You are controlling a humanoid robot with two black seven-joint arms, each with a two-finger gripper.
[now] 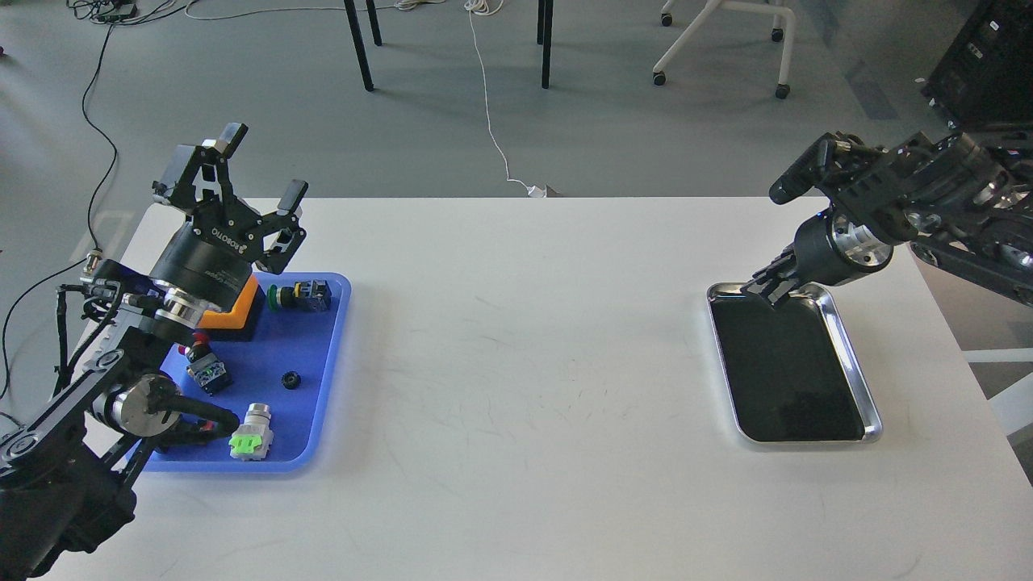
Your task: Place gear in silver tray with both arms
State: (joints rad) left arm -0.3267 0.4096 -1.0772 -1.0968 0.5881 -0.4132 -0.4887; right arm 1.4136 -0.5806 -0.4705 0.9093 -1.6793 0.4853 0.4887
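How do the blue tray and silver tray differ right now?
The blue tray is matte plastic and holds several small parts; the silver tray is shiny metal with a dark, bare bottom. The blue one sits on the table's left beneath the left gripper, the silver one on the right. Both are rectangular with rounded corners.

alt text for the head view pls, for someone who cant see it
A white table holds a blue tray of small parts at left and an empty silver tray at right. The left hand hangs open above the blue tray; the right hand points down at the silver tray's far end.
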